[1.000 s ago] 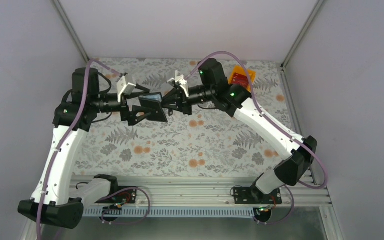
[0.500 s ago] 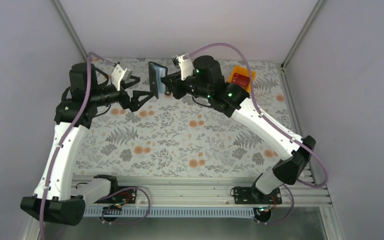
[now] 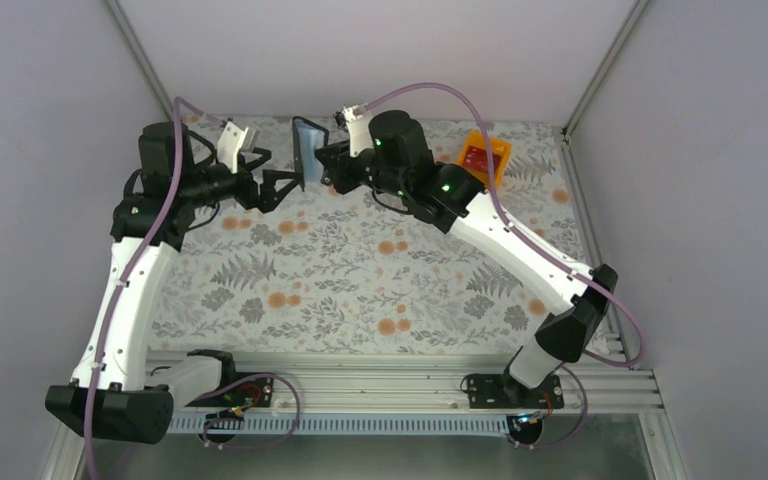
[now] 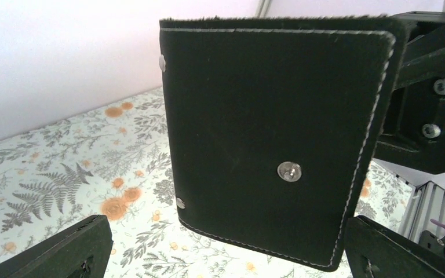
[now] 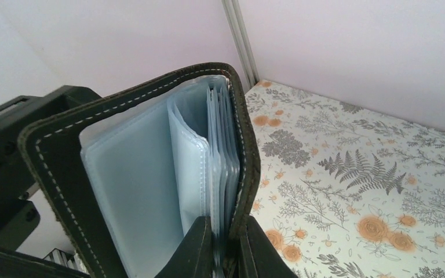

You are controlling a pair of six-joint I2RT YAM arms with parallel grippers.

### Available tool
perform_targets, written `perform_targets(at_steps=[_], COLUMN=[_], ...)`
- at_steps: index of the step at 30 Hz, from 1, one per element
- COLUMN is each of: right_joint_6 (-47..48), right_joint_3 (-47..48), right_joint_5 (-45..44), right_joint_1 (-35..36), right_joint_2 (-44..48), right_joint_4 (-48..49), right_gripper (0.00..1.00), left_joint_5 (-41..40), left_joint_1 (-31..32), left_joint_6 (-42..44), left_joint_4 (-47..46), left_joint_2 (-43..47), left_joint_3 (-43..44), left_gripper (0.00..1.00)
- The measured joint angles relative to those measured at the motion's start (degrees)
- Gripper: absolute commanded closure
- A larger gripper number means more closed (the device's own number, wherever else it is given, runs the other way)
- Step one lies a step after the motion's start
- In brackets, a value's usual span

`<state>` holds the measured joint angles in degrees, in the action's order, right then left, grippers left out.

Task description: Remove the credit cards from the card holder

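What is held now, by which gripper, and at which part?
The right gripper pinches the card holder by one cover together with its plastic sleeves. The left gripper holds nothing.

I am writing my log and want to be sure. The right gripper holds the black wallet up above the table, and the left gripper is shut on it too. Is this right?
Not quite. The left gripper is open: the left wrist view shows its fingers wide apart, not closed on the wallet. The right gripper alone holds the wallet up above the table.
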<state>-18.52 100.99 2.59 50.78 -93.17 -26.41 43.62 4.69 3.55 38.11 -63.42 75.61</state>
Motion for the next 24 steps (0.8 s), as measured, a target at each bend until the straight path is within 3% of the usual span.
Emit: perform_targets(at_steps=[20, 24], right_joint_6=[1.2, 2.8], right_joint_3=[5.0, 5.0], right_joint_5=[-1.7, 0.0], right_joint_1=[0.4, 0.4], right_joint_2=[-5.7, -5.8], right_joint_4=[-2.8, -3.1], right_gripper=[0.96, 0.96], left_joint_5=[2.8, -1.2], left_joint_1=[-0.7, -0.8], left_joint_6=[-1.7, -1.3], left_joint_4=[-2.2, -1.8], left_joint_2=[-4.9, -5.4], left_joint_3=[1.9, 2.0], left_gripper=[0.0, 0.12])
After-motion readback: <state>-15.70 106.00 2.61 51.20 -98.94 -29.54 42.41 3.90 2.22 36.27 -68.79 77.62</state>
